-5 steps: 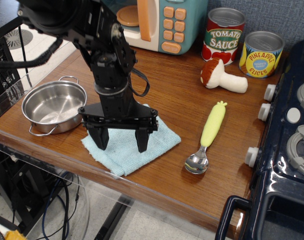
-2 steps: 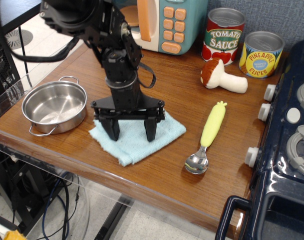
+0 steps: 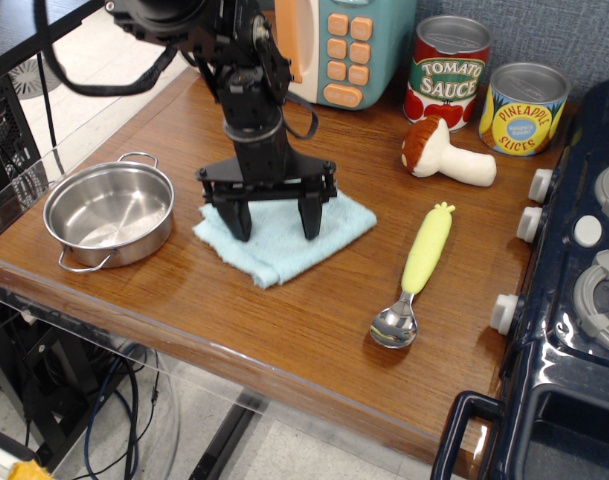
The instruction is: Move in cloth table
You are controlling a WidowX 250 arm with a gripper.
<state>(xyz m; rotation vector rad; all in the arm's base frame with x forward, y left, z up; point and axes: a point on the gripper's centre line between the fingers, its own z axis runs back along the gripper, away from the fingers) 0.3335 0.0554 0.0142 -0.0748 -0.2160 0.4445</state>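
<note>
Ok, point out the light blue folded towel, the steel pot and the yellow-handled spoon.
light blue folded towel [image 3: 329,222]: main view, bare right part.
round steel pot [image 3: 109,213]: main view, inner bottom.
yellow-handled metal spoon [image 3: 425,250]: main view, mid handle.

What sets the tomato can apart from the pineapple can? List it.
The tomato can has a red label; the pineapple can has a yellow and blue one. The tomato can looks taller and stands farther back and left; the pineapple can sits beside the stove. Both stand upright with silver lids.
</note>
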